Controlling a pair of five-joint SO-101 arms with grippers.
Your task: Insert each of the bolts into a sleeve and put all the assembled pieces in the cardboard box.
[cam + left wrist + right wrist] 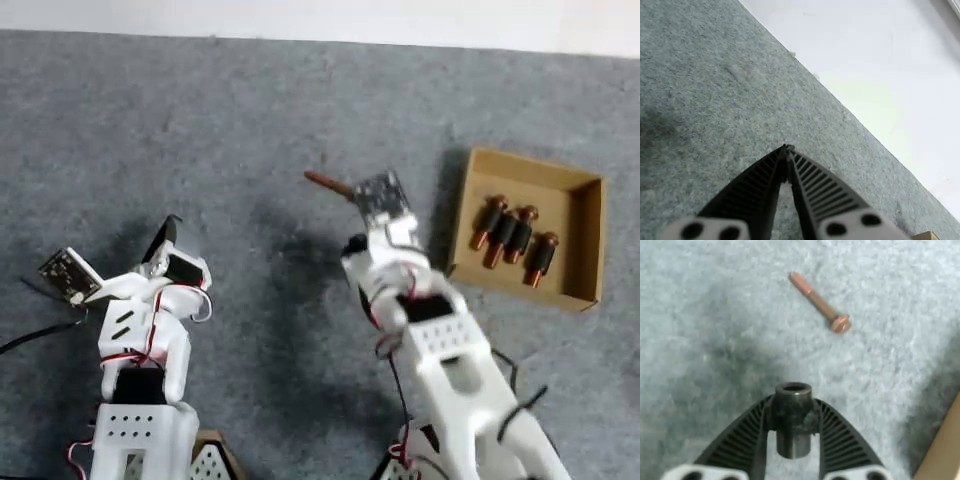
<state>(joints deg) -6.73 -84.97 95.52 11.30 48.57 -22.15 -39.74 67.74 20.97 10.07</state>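
My right gripper (793, 402) is shut on a black sleeve (793, 422), held upright with its open end facing up. A copper bolt (820, 302) lies loose on the grey carpet just beyond it, seen in the high view as the bolt (328, 183) sticking out past the right arm's wrist (385, 200). The cardboard box (585, 240) sits to the right of that arm and holds several assembled pieces (505, 233). My left gripper (786, 148) is shut with nothing in it, raised over bare carpet at the left (170, 228).
Grey carpet (250, 120) covers the table, and a white surface (880, 75) begins past its far edge. A corner of the box (942, 450) shows beside the right gripper.
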